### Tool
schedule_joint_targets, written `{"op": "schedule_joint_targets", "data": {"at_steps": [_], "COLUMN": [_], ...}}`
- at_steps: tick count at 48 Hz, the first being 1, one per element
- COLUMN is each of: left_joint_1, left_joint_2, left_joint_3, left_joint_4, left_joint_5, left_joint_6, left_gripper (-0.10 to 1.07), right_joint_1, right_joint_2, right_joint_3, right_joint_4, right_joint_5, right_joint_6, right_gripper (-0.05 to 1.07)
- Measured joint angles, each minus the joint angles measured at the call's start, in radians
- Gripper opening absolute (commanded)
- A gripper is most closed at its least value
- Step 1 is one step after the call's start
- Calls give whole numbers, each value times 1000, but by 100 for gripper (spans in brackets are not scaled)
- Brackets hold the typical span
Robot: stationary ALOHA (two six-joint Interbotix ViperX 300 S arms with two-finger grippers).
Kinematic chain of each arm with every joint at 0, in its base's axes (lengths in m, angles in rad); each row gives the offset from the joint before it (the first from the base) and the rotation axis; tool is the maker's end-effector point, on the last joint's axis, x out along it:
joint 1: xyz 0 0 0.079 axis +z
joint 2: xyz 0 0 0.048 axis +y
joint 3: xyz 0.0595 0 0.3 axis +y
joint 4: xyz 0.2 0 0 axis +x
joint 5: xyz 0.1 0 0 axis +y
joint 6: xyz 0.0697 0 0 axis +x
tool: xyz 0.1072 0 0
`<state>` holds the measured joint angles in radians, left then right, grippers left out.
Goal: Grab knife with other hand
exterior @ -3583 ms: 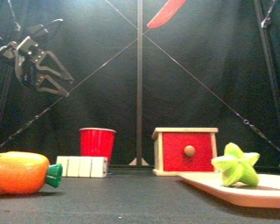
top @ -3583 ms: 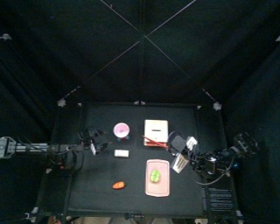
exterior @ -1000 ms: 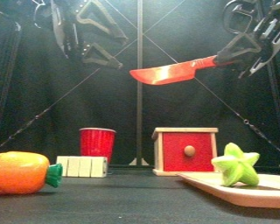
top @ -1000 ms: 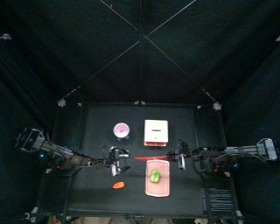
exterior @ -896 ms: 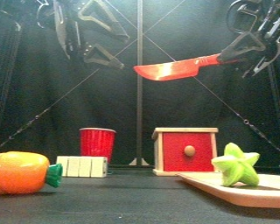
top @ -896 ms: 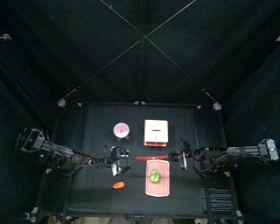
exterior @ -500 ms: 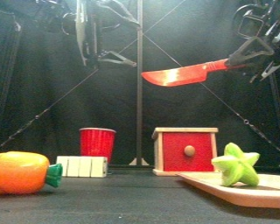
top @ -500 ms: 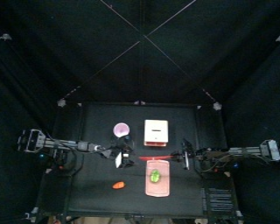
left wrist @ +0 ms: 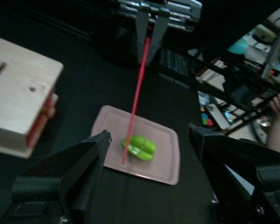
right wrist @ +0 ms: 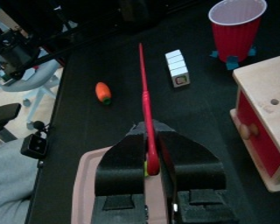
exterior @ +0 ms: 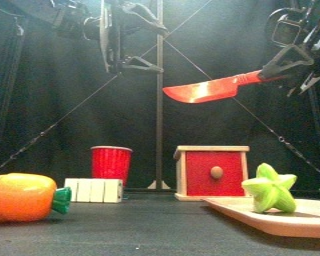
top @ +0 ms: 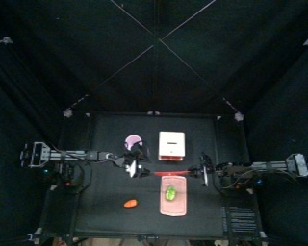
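Overhead, I see my right gripper (exterior: 286, 62) at the upper right of the front view, clamped on the handle of the red knife (exterior: 211, 89), which hangs in mid-air with its blade reaching toward the middle of the frame, high above the table. In the right wrist view the knife (right wrist: 146, 114) runs edge-on straight out from between my jaws. My left gripper (exterior: 120, 40) hangs at the upper left of the front view, jaws spread wide and holding nothing, apart from the blade tip; its wrist view looks along the knife (left wrist: 142, 73), a thin red line between the two spread jaws. Below, along the bottom of the front view from left to right: a toy carrot (exterior: 23, 197), a white block (exterior: 95, 190), a red cup (exterior: 111, 162), a wooden box with a red front (exterior: 212, 172), and a green star-shaped toy (exterior: 271, 189) resting on a pink tray (exterior: 246, 211) at the lower right. From the top view, both arms meet near the table's (top: 99, 192) middle, above the tray (top: 173, 205).
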<state>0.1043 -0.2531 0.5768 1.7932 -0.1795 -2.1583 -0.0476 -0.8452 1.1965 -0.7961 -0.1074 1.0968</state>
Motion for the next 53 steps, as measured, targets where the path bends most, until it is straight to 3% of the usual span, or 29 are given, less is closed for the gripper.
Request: {"op": "schedule_joint_targets", "data": {"at_steps": [6, 15, 26, 33, 44, 53], "left_joint_1": [-12, -18, -35, -71, -81, -86], "left_joint_2": [2, 14, 29, 29, 29, 41], "left_joint_3": [-28, -44, -46, -46, -46, -25], "left_joint_4": [94, 118, 212, 319, 330, 416], "left_joint_5": [55, 80, 101, 140, 172, 215], "left_joint_6": [2, 0, 3, 5, 8, 8], "left_gripper": [102, 102, 103, 103, 103, 103], "right_joint_1": [0, -3, -3, 0, 0, -3], "right_joint_2": [0, 0, 0, 2, 0, 0], "right_joint_3": [0, 2, 5, 5, 6, 8], "right_joint_4": [3, 8, 12, 12, 11, 14], "right_joint_5": [8, 12, 12, 12, 14, 14], "right_joint_6": [0, 0, 0, 0, 0, 0], "right_gripper": [31, 31, 31, 31, 31, 31]}}
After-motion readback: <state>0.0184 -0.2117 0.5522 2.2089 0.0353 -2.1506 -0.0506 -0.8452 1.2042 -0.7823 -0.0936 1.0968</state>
